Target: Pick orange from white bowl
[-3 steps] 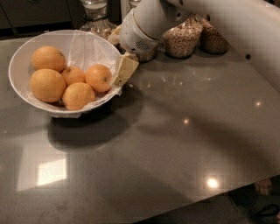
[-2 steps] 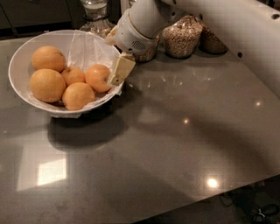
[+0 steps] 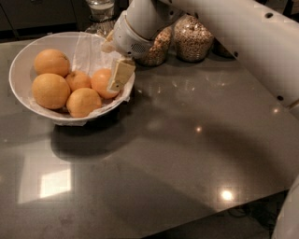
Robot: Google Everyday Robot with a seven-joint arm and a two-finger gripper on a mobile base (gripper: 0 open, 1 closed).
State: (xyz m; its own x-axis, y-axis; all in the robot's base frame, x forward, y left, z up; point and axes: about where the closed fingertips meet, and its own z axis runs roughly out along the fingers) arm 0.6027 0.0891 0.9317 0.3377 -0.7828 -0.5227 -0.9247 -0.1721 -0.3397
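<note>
A dark grey glossy counter (image 3: 187, 154) fills the view. A bright lamp glint (image 3: 227, 195) and a pale square reflection (image 3: 55, 182) lie on its near part. Grain jars (image 3: 192, 39) stand along its back edge, with dark cabinets (image 3: 42, 14) behind. The gripper (image 3: 119, 77) hangs over the counter's back left

Gripper (image 3: 115, 59) at white bowl's (image 3: 18, 56) right rim, fingers (image 3: 120, 74) apart: orange (image 3: 100, 81) touching left, 4 other oranges (image 3: 49, 90) beyond, jars (image 3: 192, 39) behind, table (image 3: 187, 154) open rightward.
</note>
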